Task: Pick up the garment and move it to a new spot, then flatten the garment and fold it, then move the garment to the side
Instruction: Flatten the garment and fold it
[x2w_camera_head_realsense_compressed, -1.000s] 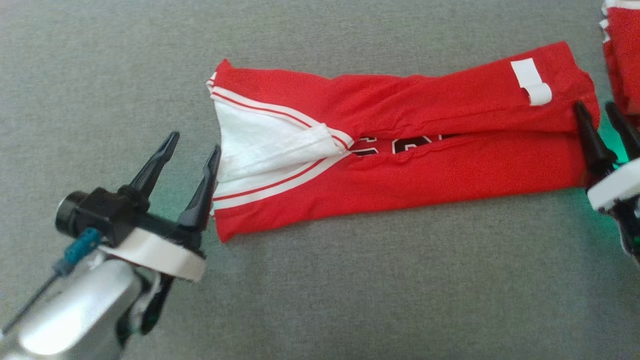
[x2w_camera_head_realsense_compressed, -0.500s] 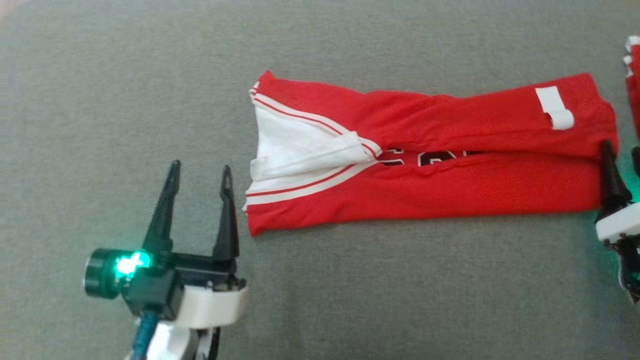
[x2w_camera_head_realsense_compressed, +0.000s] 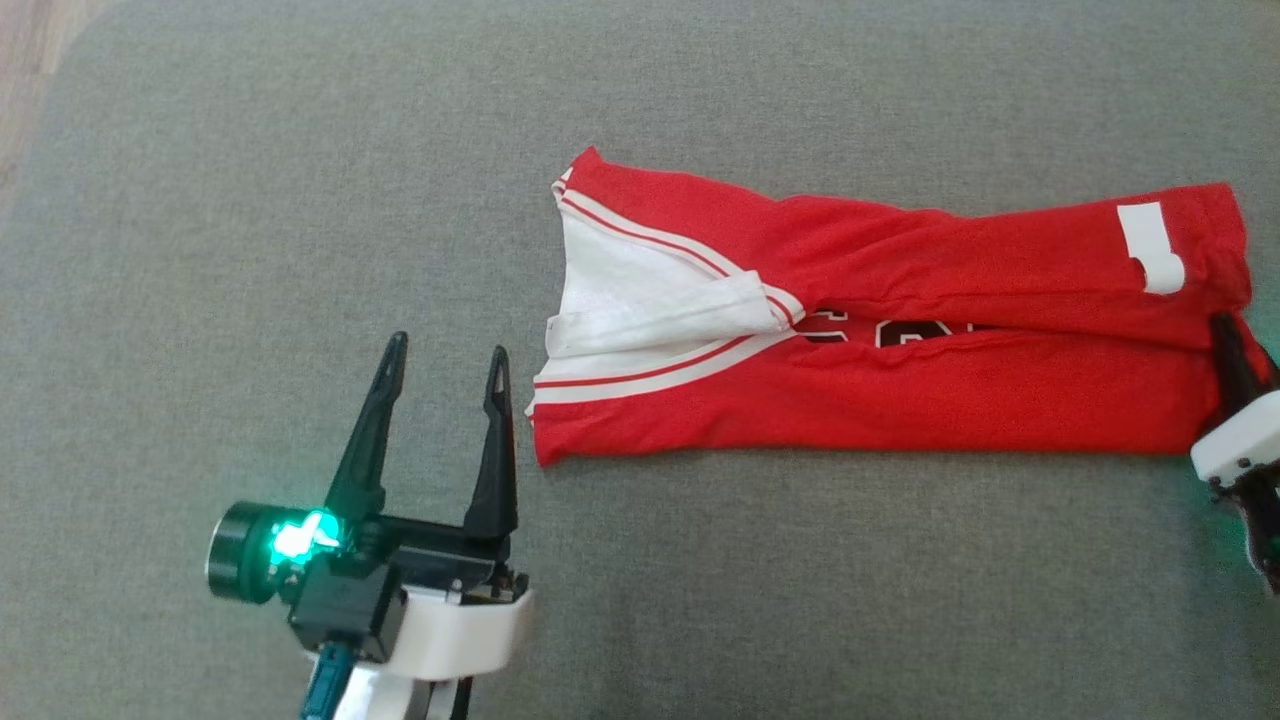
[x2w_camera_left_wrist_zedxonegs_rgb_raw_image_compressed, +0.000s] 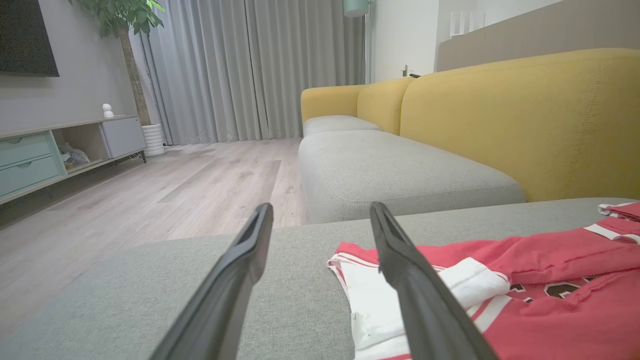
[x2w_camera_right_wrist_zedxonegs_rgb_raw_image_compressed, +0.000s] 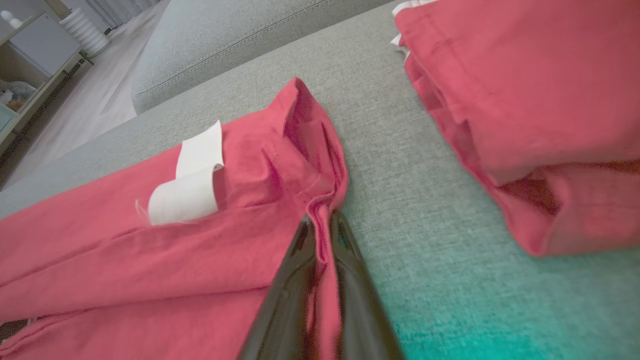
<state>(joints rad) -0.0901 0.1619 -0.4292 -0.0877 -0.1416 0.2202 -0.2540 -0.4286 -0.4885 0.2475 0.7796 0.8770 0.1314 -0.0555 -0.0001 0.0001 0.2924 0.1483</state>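
At the left, the left hand is hovering over the grey woven sofa cushion with its two dark fingers spread wide and nothing between them, just beside the white-trimmed neck end of the red jersey garment. The garment is lying on the cushion as a long strip folded lengthwise, its white inner fabric showing at the left end and black lettering peeking out along the middle seam. Further right, a white rectangular label is curling up near the garment's far end. At that end, the right hand is pinching the red hem, its fingers nearly together with cloth between them. Beyond it, a second folded red cloth pile is sitting on the same cushion
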